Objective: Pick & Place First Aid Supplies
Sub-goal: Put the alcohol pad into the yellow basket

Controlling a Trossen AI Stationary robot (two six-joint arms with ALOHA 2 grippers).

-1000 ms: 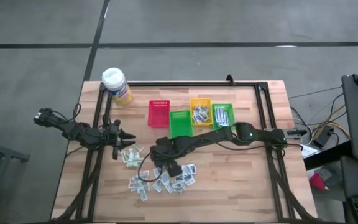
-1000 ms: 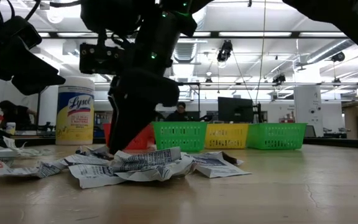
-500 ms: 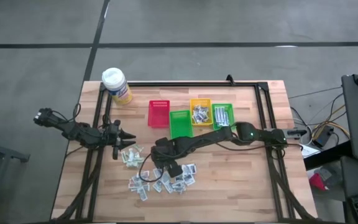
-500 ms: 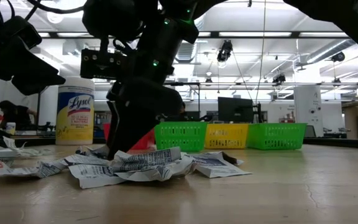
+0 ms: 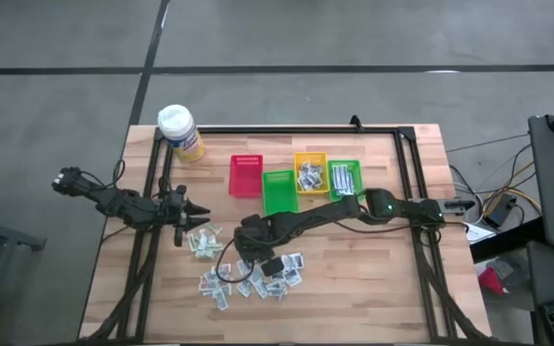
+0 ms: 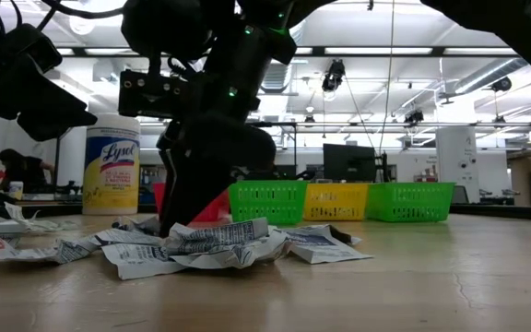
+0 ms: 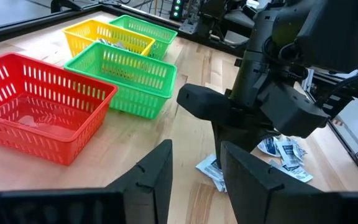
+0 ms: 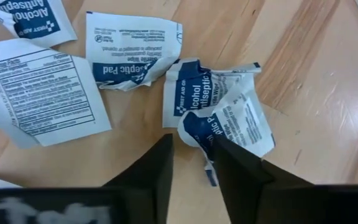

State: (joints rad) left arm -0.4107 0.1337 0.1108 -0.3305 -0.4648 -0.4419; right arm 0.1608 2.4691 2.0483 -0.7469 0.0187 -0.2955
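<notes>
The right claw [image 5: 246, 261] sits low over the packets [image 5: 253, 279] just below the centre of the high view, reaching in from the right edge. In the right wrist view its fingers [image 8: 157, 165] stand slightly apart with the tips at a crumpled alcohol pad [image 8: 219, 112], and bare table [image 8: 303, 149] shows between them; it is not clear that they grip anything. More packets lie flat beside the pad, one a white antiseptic sachet [image 8: 39, 102].

The left claw [image 5: 192, 210] waits at mid-left of the high view, spread open, with a few packets [image 5: 203, 242] just below it.

Above centre stand a red bin [image 5: 246, 176], a green bin [image 5: 279, 190], a yellow bin [image 5: 311, 173] and another green bin [image 5: 345, 178]; the last two hold packets. A Lysol tub [image 5: 180, 132] stands at the upper left of the table.
</notes>
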